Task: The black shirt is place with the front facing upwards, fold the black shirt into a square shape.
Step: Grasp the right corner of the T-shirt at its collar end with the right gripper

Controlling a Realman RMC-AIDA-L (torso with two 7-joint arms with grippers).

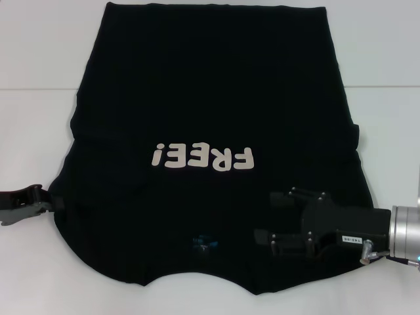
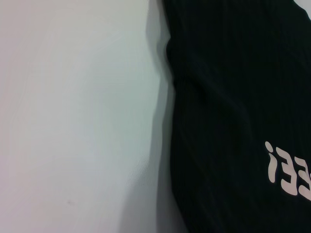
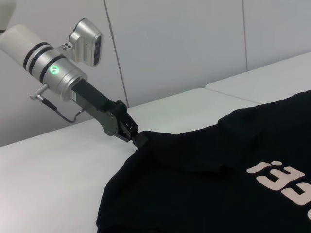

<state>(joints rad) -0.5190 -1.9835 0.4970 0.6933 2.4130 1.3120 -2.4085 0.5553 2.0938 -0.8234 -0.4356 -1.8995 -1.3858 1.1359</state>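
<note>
The black shirt [image 1: 216, 118] lies front up on the white table [image 1: 39, 59], collar nearest the robot, sleeves apparently tucked in, so side folds look done. Folding lengthwise into a square remains. The left gripper [image 3: 136, 138] pinches the shirt's left shoulder edge; the right gripper [image 1: 272, 216] hovers spread over the right shoulder, holding nothing.

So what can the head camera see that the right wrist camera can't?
Only the head view shows the right end effector over the black shirt, the small blue neck label, and the shirt's whole outline. Only the right wrist view shows the left arm's silver wrist, its green light and the wall behind. Both show the shirt, its "FREE!" letters, the white table and the left end effector at the shirt's edge.
</note>
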